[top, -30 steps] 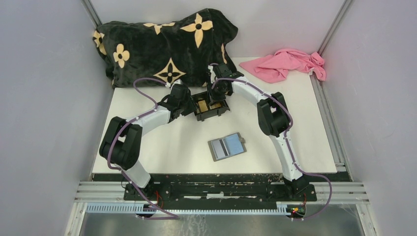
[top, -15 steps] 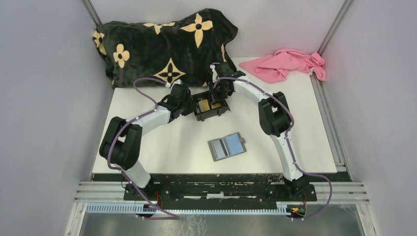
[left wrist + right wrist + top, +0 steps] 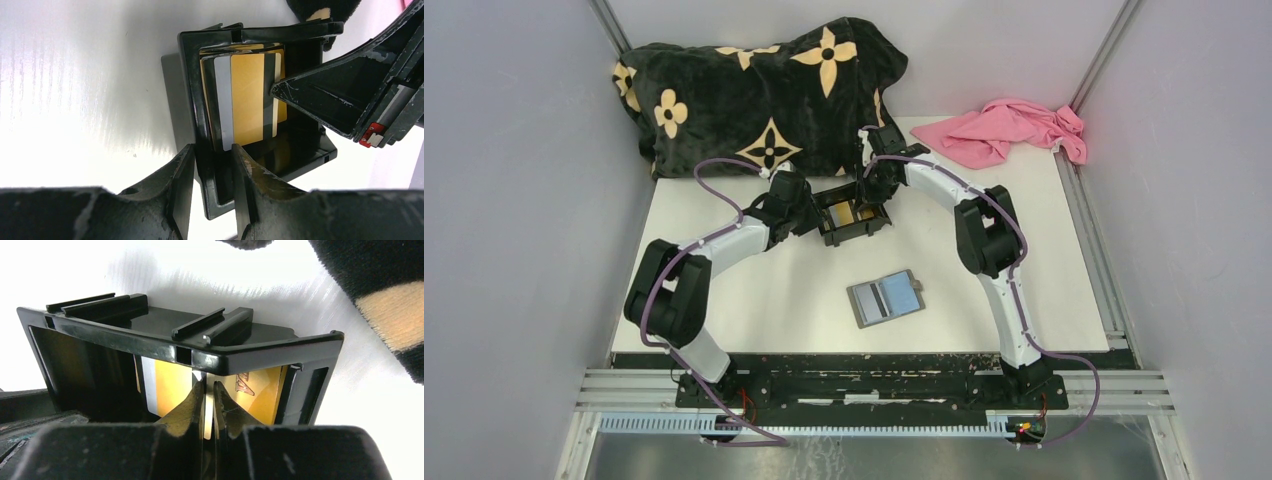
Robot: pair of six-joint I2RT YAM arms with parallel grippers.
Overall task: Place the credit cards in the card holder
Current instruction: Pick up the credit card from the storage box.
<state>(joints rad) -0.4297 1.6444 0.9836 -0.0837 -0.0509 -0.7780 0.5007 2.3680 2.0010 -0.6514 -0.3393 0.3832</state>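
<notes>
**Credit cards (image 3: 247,100) flat in the box, one pinched**

The left end effector (image 3: 212,155) clamps a side wall of the black box (image 3: 187,90), probably to steady it. The right end effector (image 3: 209,400) reaches in from the far side, with its fingers pressed together on the edge of the gold card (image 3: 170,382) (top of the stack), apparently to draw it out. One card holder (image 3: 884,299) lies open on the counter (image 3: 754,300), nearer and well apart. There is one box with at least two cards; the exact count is hidden.

One black plastic box (image 3: 856,237), one flat grey bifold wallet (image 3: 885,299), one crumpled pink cloth (image 3: 1009,130), one black floral blanket (image 3: 754,90); stacked gold plastic cards (image 3: 247,95), number unclear.
</notes>
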